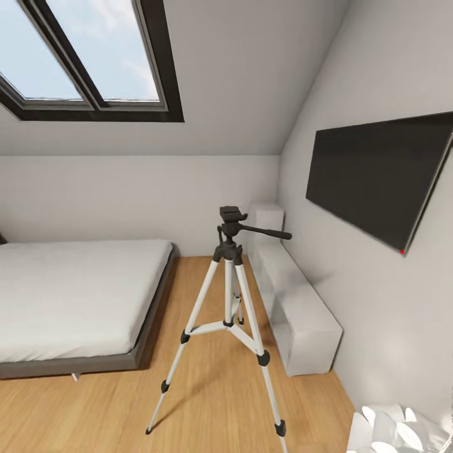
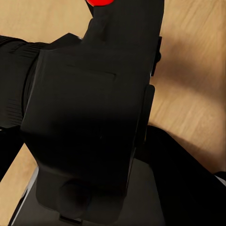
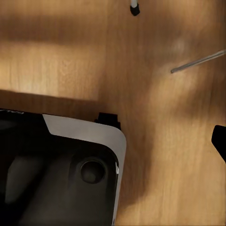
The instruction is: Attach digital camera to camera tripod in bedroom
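The camera tripod (image 1: 228, 296) stands on the wooden floor in the middle of the head view, its silver-white legs spread. Its black head (image 1: 230, 216) is bare on top, and the pan handle (image 1: 269, 233) points right. Close up in the left wrist view is the digital camera (image 2: 84, 103), black and boxy, with a ribbed lens barrel to one side and a red button (image 2: 100, 2) at the frame's edge. My left gripper (image 2: 89, 146) is shut on it, with dark fingers flanking the body. One black fingertip (image 3: 220, 140) of my right gripper (image 3: 117, 146) shows over bare floor, with the jaws wide apart.
A grey-framed white bed (image 1: 69, 296) lies left of the tripod. A low white cabinet (image 1: 299, 314) runs along the right wall under a black TV (image 1: 384, 176). A white petal-shaped lamp (image 1: 396, 428) sits at the bottom right. My base (image 3: 61, 174) shows below the right wrist.
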Available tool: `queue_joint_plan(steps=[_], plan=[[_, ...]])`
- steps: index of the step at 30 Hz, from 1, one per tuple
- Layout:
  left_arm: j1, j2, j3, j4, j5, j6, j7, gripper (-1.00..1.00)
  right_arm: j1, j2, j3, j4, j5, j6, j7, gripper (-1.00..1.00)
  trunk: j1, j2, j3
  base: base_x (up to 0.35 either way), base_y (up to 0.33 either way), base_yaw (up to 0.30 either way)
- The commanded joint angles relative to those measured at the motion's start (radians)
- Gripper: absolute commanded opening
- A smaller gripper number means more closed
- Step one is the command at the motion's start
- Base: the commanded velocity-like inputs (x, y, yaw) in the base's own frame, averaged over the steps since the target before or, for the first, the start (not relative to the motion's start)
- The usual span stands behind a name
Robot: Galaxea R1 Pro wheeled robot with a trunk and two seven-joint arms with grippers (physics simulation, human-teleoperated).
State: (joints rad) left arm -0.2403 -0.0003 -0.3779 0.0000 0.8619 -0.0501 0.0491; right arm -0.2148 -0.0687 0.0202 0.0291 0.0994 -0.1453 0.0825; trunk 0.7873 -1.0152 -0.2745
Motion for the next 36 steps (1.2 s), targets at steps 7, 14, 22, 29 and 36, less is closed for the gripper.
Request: queue_joint_plan(steps=[7,14,22,29,36], plan=[[-0.001,0.002,-0.009,0.0,0.005,-0.002,0.002,-1.0,-0.001,0.0,0.002,0.003,0.01,-0.006,0.002,1.0,0.0,-0.001,-0.001,0.0,-0.021,0.004],[-0.001,0.002,-0.009,0.0,0.006,-0.002,0.002,-1.0,-0.001,0.0,0.004,0.003,0.012,-0.004,0.003,1.0,0.0,-0.001,-0.001,0.0,-0.001,0.0],[-0.001,0.002,-0.008,0.0,0.006,-0.002,0.002,-1.0,-0.001,0.0,0.003,0.003,0.011,-0.005,0.003,1.0,0.0,-0.001,-0.001,0.0,0.0,0.0],[-0.001,0.002,-0.009,0.0,0.006,-0.002,0.002,-1.0,-0.001,0.0,0.004,0.003,0.011,-0.005,0.003,1.0,0.0,-0.001,-0.001,0.0,0.0,0.0],[-0.001,0.002,-0.009,0.0,0.006,-0.002,0.002,-1.0,-0.001,0.0,0.004,0.003,0.011,-0.005,0.003,1.0,0.0,-0.001,-0.001,0.0,0.0,0.0]])
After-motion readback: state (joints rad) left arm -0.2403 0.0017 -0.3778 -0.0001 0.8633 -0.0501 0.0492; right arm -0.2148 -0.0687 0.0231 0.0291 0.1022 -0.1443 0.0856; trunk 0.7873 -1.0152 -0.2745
